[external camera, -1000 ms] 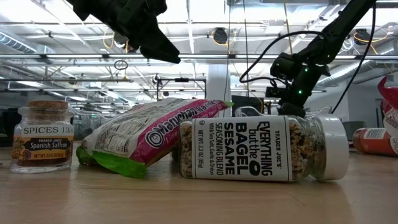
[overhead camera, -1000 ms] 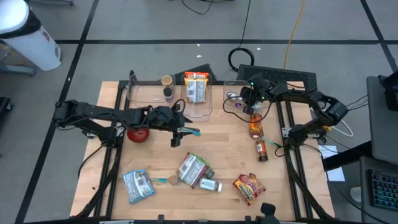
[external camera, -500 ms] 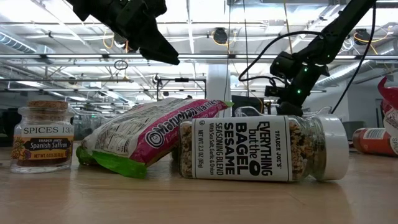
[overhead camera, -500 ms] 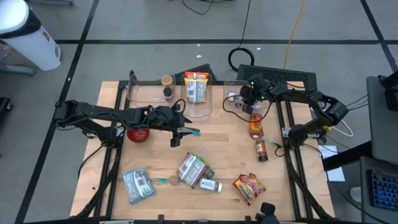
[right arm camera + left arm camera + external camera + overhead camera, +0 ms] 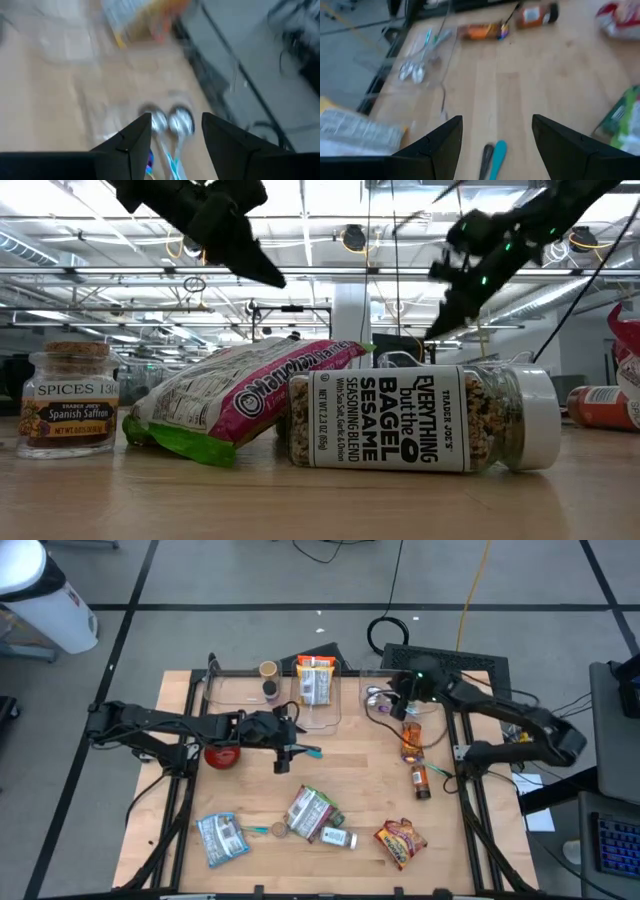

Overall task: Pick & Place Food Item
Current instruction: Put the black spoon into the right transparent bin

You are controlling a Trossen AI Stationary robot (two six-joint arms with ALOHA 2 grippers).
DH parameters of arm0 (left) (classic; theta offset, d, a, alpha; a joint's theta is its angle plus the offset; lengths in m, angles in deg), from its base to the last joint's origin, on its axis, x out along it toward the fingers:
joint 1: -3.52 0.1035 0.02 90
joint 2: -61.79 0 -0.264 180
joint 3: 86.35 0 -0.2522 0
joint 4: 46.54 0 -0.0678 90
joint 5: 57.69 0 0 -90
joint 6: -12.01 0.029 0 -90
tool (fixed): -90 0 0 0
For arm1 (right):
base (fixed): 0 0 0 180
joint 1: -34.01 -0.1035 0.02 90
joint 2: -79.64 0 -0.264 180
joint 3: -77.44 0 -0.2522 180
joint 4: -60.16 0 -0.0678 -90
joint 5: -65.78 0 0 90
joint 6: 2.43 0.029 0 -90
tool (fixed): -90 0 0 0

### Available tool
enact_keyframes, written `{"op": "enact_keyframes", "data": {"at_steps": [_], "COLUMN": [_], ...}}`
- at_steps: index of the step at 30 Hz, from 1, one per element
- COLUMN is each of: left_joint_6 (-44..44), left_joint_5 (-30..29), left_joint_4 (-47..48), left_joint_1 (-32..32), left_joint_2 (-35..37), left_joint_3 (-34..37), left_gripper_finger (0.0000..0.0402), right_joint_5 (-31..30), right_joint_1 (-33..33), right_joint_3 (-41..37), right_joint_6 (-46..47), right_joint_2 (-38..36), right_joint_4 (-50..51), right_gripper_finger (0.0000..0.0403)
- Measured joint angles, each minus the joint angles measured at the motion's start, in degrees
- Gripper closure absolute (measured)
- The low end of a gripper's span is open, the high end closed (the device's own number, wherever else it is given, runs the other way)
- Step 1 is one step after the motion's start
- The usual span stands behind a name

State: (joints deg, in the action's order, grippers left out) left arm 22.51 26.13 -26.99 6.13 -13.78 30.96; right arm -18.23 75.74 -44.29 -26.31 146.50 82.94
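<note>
the right claw (image 5: 172, 147) hangs open and empty over two spoons (image 5: 170, 121) at the far right of the surface (image 5: 360, 765). the left claw (image 5: 495, 150) is open too, mid-surface.

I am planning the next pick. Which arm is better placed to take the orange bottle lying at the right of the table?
Probably the right: the right gripper, open, hangs near the orange bottle; the left gripper is mid-table.

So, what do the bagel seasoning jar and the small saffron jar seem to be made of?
The bagel seasoning jar, lying on its side, looks like clear glass or plastic: seeds show through its wall, and its white cap looks like matte plastic. The saffron jar, standing upright, seems to be clear glass with glossy highlights, and its speckled tan stopper looks like cork.
</note>
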Motion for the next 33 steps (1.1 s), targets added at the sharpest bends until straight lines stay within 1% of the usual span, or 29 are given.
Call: {"op": "enact_keyframes", "data": {"at_steps": [4,6,9,11,13,15,19,22,27,33], "left_joint_6": [-0.1,-0.1,-0.1,-0.4,-0.3,0.6,3.5,3.9,2.2,0.9], "left_joint_5": [-1.6,-1.9,-1.8,-1.4,-0.2,1.3,2.9,3.9,4.2,4.7], "left_joint_4": [4.5,7.7,10.8,13.1,15.4,15.5,15.6,16.1,14.1,11.7], "left_joint_1": [0.0,0.0,0.7,1.4,2.1,3.0,5.2,7.6,10.9,13.7], "left_joint_2": [0.7,0.6,0.3,-0.4,-0.7,-1.3,-3.0,-4.4,-6.5,-9.6], "left_joint_3": [0.0,0.0,0.0,0.0,0.1,0.0,2.1,4.5,6.7,7.7], "left_gripper_finger": [0.0153,0.0153,0.0153,0.0153,0.0153,0.0153,0.0153,0.0153,0.0153,0.0153], "right_joint_5": [0.4,2.6,6.6,7.5,7.5,6.9,1.8,-0.5,-1.7,-1.7], "right_joint_1": [-4.8,-7.6,-12.2,-15.9,-19.7,-23.4,-30.4,-34.2,-37.7,-38.5], "right_joint_3": [0.0,0.0,0.0,0.0,-0.6,-2.2,-6.5,-9.8,-13.3,-13.8], "right_joint_6": [4.2,7.4,13.2,16.6,19.6,22.4,26.7,29.1,31.0,30.6], "right_joint_2": [-7.4,-10.0,-11.8,-11.6,-10.6,-9.1,-4.7,-0.9,3.9,6.6], "right_joint_4": [-0.2,-0.3,-0.2,-0.3,-1.9,-5.5,-15.4,-24.1,-34.6,-36.2], "right_gripper_finger": [0.0230,0.0229,0.0229,0.0229,0.0229,0.0229,0.0229,0.0229,0.0229,0.0229]}}
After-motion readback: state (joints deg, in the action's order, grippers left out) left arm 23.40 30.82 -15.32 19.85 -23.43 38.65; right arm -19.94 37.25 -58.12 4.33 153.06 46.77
